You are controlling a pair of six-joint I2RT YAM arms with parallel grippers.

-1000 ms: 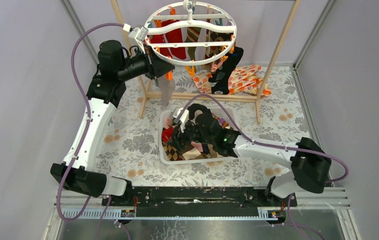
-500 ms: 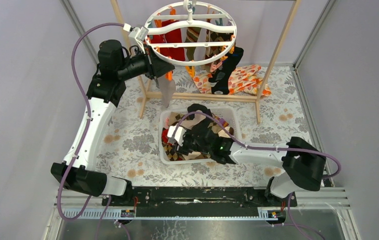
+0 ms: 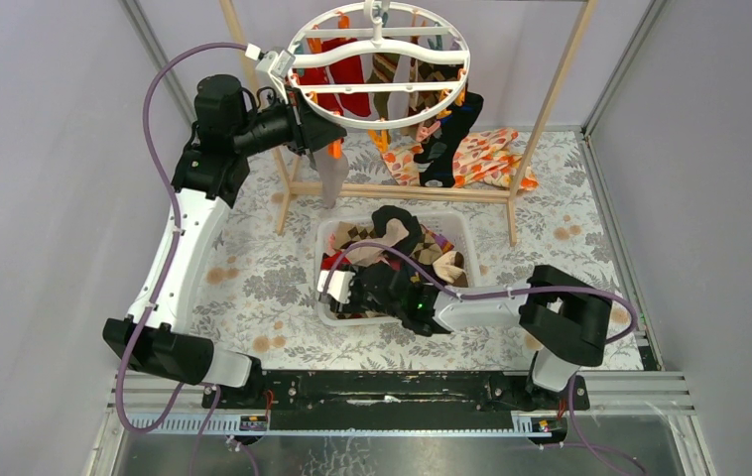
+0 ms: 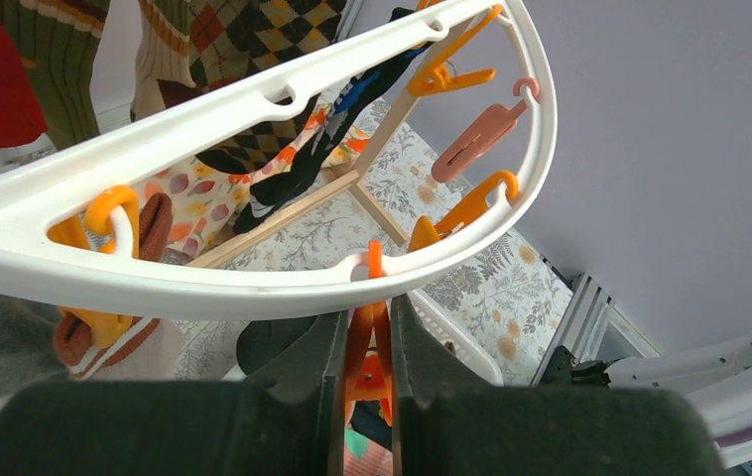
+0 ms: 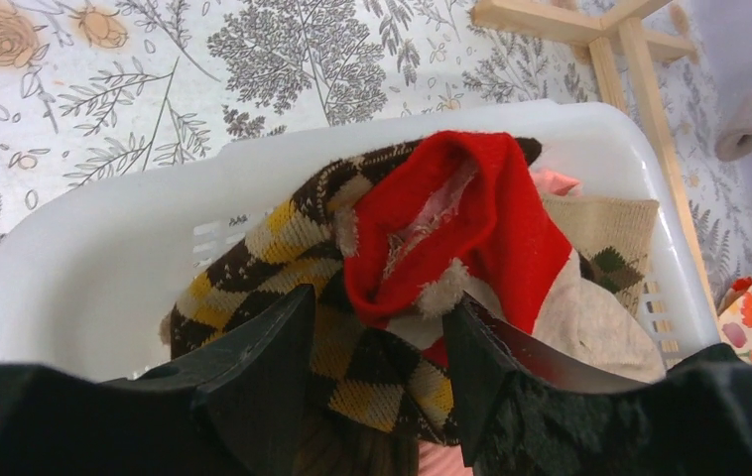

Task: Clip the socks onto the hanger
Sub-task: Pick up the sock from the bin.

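And the right arm has swung! A second ago the right gripper (image 3: pixel 338 288) sat over the left side of the white plastic laundry basket (image 3: pixel 463 234). Now it has dipped lower at the basket's lower-left corner in the overhead view, nose down into the pile. From its wrist camera the two dark fingers (image 5: pixel 248 372) are spread wide with nothing gripped yet. Straight ahead lies a red knitted sock (image 5: pixel 496 223), cuff gaping toward the lens, draped over a brown-and-yellow argyle sock (image 5: pixel 263 260). The red one looks like the pick (the argyle under it could well come along if the bite goes deep).

Up in the upper left of the overhead frame, no change at all. The left gripper (image 3: pixel 314 134) stays at the left edge of the round white plastic hanger ring (image 3: pixel 384 125), which hangs from the pale wooden rack frame (image 3: pixel 553 97). Its wrist view shows the fingers pressed together on an orange plastic clip (image 4: pixel 369 349) dangling just under the rim. A pale grey sock (image 3: pixel 330 180) hangs just below in the overhead view. Whether that squeeze has the clip's mouth open I cannot tell.

What it means: several socks already hang on the ring and more wait in the basket. The right arm has lined up to fetch the next one while the left holds a clip.
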